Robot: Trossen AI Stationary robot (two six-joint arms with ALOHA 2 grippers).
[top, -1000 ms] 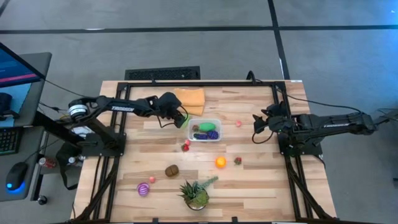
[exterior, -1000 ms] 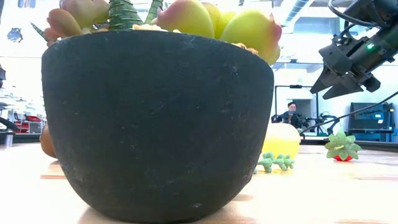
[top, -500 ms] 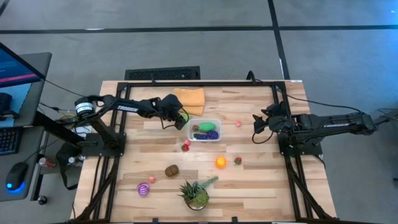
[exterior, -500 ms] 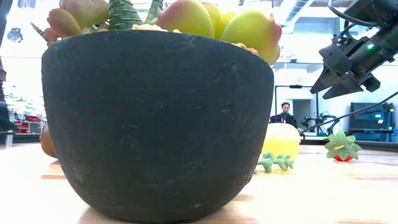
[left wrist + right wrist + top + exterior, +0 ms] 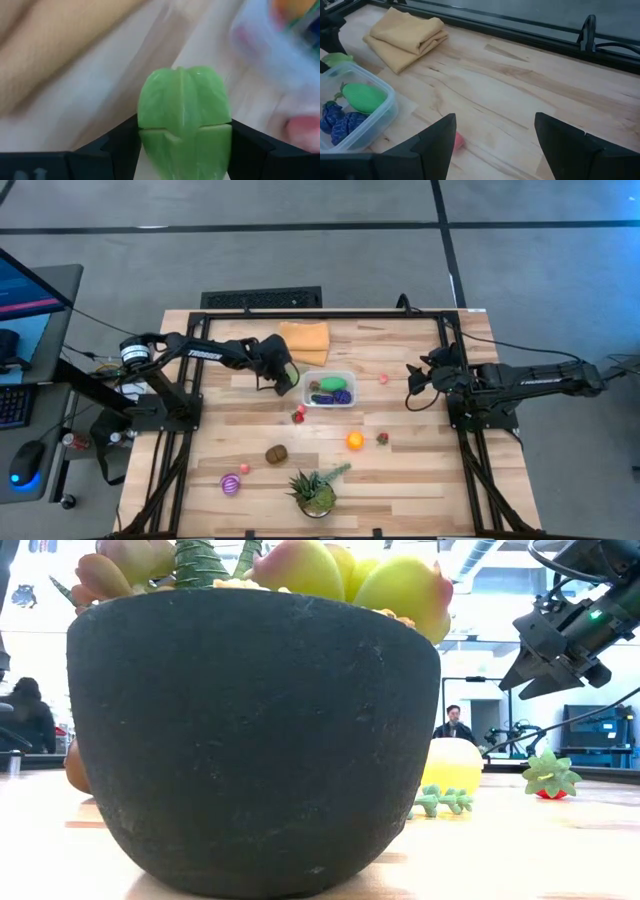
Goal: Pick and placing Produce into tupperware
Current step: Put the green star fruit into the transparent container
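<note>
Between the jaws of the left gripper [image 5: 182, 150], a green leafy vegetable [image 5: 184, 120] is clamped, carried just beside the tupperware [image 5: 331, 389] for dropping in; the right gripper [image 5: 492, 145], jaws apart and empty, waits over the worktop [image 5: 400, 470].

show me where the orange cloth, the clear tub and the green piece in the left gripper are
orange cloth [image 5: 306, 340], high view, middle of its folded top.
clear tub [image 5: 331, 375], high view, far rim.
green piece [image 5: 184, 117], left wrist view, its ribbed front, between the fingers.

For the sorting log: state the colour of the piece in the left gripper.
Light green, a ribbed leafy vegetable clamped in the left gripper; the left wrist view shows it best.
</note>
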